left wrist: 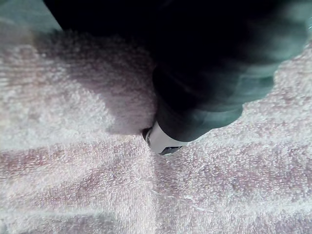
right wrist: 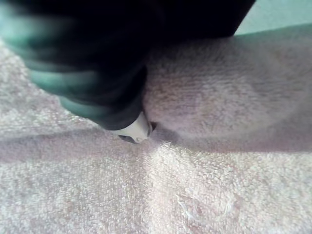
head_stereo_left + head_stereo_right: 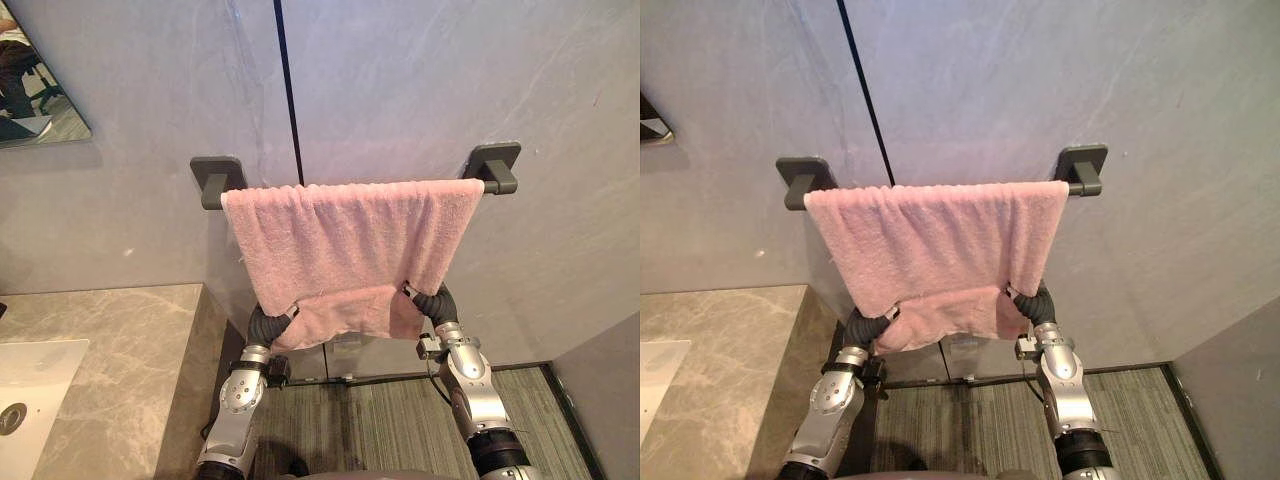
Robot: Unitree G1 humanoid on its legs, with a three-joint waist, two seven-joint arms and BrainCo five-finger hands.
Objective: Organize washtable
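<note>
A pink towel [image 3: 350,240] hangs draped over a dark wall-mounted towel bar, between its left bracket [image 3: 215,178] and right bracket [image 3: 495,165]. My left hand [image 3: 268,322] reaches up under the towel's lower left corner, and my right hand [image 3: 438,302] goes in under its lower right edge. The dark ribbed covers and my silver arms show below the cloth. In the left wrist view the left hand's cover [image 1: 209,73] presses against the towel [image 1: 97,185]. The right wrist view shows the same for the right hand's cover [image 2: 97,63] and the towel [image 2: 204,185].
A grey marble countertop [image 3: 110,360] with a white sink [image 3: 30,400] lies at the lower left. A mirror [image 3: 35,90] hangs at the upper left. A grey wall panel [image 3: 610,400] stands at the lower right, with striped carpet [image 3: 380,420] below the towel.
</note>
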